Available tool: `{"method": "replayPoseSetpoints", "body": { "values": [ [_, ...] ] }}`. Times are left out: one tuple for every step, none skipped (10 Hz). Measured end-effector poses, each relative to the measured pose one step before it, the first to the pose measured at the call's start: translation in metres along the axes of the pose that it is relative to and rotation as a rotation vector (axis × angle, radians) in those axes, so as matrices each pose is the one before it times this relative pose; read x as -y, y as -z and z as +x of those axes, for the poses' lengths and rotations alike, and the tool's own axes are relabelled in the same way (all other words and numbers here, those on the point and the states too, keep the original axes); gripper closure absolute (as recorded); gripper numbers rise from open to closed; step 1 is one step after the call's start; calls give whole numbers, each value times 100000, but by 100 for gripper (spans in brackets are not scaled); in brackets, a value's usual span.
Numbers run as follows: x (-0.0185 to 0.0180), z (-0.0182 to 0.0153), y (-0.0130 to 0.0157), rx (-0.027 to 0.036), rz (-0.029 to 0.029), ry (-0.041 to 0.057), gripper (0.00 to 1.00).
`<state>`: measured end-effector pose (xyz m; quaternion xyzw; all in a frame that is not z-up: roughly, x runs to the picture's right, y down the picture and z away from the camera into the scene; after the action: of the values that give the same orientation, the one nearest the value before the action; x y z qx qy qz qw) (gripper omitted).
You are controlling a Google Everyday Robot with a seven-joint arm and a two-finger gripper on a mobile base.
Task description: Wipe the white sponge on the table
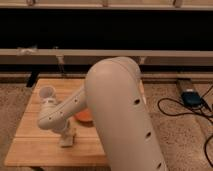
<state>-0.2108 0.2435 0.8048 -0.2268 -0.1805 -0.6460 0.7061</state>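
We see a desk (31, 149) of light-brown wooden planks running left to right, standing on a speckled, pale stone-like floor (172, 132). Behind it a long pale ledge (165, 57) crosses the room, and above that the wall is a wide dark band (100, 30). On the floor to the right lies a small dark box (190, 98) with black cables (162, 106) looping away from it. The robot's big cream arm (120, 110) fills the middle of the view and hides the right part of the desk; its forearm reaches down to the left, over the front-left area of the planks. There the gripper (68, 136) points down at the wood, and at its tip we make out the white sponge (65, 143) — a small pale block sitting on the desk surface near the front edge. Whether the gripper is closed on the block or only resting at it, we cannot tell. Just behind the forearm an orange bowl (84, 117) shows as a low curved sliver, mostly covered by the arm. Further back on the left a white cup (47, 93) stands upright — well apart from the sponge and close to the wrist joint.
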Motion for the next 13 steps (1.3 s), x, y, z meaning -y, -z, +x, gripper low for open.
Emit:
{"method": "replayPoseSetpoints", "body": {
  "values": [
    [209,-147,30,-20,-23,567,100],
    [-140,73,59,0,-159,-294,100],
    [128,-83,20,34,38,277,100],
    [-175,60,-26,43,-93,-329,100],
    [-522,137,-52,488,176,-2203,100],
    [-1182,469,-114,422,-53,-4282,100],
    [-476,340,-70,-298,-418,-1027,100],
    [-299,118,-19,-84,-562,-367,100],
    [-62,44,-11,31,44,-186,100],
    [120,-84,5,14,67,300,100],
    [-7,1,3,36,49,-59,100],
    [-52,46,15,178,366,-512,100],
    [-43,185,167,110,836,-1509,100]
  ]
}}
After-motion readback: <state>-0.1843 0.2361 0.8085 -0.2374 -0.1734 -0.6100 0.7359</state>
